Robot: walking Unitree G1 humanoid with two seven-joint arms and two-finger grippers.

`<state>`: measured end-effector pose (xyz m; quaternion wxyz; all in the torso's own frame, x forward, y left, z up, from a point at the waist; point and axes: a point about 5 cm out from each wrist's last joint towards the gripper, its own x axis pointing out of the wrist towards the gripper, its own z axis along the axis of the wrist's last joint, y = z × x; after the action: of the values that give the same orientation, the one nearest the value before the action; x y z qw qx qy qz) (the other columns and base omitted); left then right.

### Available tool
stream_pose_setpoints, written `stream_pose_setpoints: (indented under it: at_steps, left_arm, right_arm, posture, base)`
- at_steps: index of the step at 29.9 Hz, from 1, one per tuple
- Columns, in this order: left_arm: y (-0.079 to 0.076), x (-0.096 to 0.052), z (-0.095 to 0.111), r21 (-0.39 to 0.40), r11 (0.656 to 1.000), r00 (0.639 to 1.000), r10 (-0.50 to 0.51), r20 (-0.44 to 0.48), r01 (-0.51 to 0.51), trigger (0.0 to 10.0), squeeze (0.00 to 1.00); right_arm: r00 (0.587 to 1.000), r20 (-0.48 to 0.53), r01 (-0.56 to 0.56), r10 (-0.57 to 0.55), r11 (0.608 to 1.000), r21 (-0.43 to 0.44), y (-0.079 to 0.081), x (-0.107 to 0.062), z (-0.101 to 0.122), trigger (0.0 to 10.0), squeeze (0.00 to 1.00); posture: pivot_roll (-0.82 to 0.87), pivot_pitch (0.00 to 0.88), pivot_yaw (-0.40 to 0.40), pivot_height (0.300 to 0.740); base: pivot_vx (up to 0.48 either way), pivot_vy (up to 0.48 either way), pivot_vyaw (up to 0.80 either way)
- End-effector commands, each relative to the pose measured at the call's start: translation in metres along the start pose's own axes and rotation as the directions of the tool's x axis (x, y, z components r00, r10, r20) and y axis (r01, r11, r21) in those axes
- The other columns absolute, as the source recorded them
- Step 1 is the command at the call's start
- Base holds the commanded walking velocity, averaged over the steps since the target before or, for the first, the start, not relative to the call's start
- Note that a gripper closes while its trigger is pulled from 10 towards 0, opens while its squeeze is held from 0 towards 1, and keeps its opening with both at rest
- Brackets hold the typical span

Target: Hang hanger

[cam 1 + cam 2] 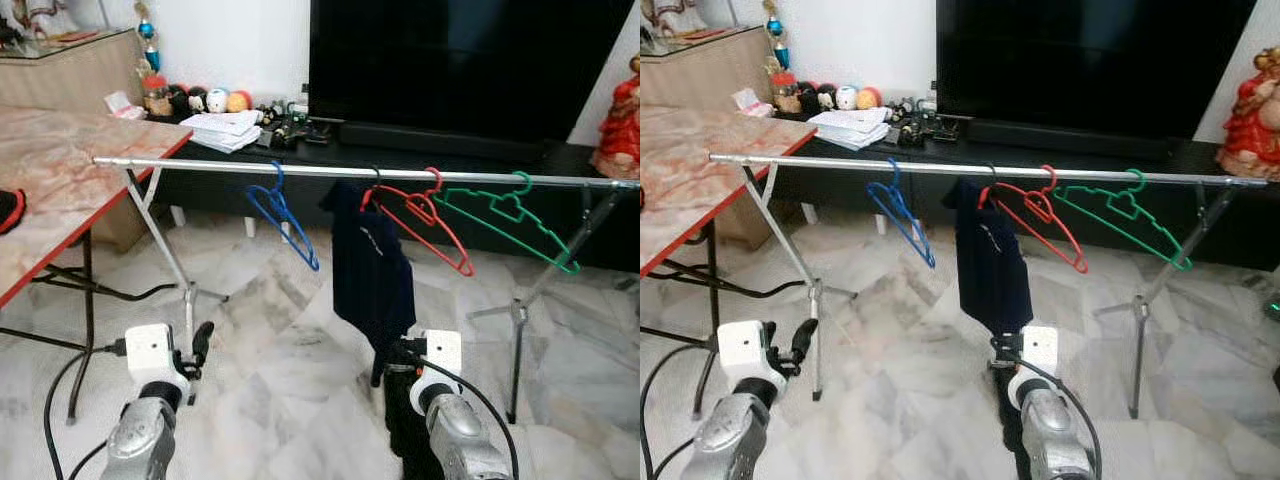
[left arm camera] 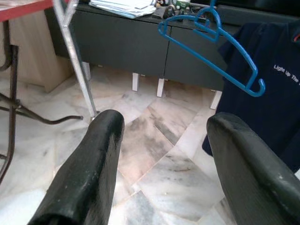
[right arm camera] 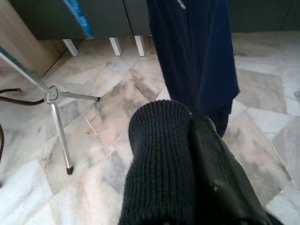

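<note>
where shirt [image 2: 276,89] reads "light up the" | left pincer [image 2: 164,159] wide | right pincer [image 3: 187,159] grips cloth [image 3: 159,159] (black knit)

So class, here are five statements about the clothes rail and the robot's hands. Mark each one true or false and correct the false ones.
1. Three empty plastic hangers hang on the silver metal rail. True: blue hanger, red hanger, green hanger.
2. The dark navy shirt lies on the floor. False: it hangs from the rail.
3. The left hand is open and holds nothing. True.
4. The green hanger hangs nearest the marble-patterned table. False: the blue one does.
5. The right hand is open. False: it is shut on black ribbed fabric.
</note>
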<state>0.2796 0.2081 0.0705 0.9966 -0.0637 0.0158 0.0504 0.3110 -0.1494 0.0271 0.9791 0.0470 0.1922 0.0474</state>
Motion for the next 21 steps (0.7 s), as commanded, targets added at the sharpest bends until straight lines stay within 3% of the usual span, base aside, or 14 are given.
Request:
stream_pose_setpoints:
  at_steps: [1, 12, 21]
  left_arm:
    - [-0.007, 0.001, 0.000, -0.007, 1.000, 1.000, -0.016, 0.001, 0.016, 10.0, 0.00]
    - [-0.008, 0.001, 0.002, -0.008, 1.000, 1.000, -0.018, 0.005, 0.018, 10.0, 0.00]
    - [-0.009, 0.001, 0.001, -0.011, 1.000, 1.000, -0.016, 0.005, 0.016, 10.0, 0.00]
  right_arm:
    - [1.000, 0.008, 0.016, -0.016, 1.000, -0.016, -0.007, 0.000, 0.001, 10.0, 0.00]
    - [0.998, -0.068, 0.004, -0.006, 0.999, -0.036, -0.009, -0.005, -0.018, 10.0, 0.00]
    - [0.990, -0.126, -0.077, 0.067, 0.994, -0.080, -0.002, -0.007, -0.029, 10.0, 0.00]
  posture:
    - [0.10, 0.000, 0.018, 0.740]
    - [0.10, 0.000, 0.016, 0.740]
    - [0.09, 0.000, 0.014, 0.740]
  base:
    - [0.330, 0.000, 0.00]
    - [0.331, 0.000, 0.00]
    - [0.335, 0.000, 0.00]
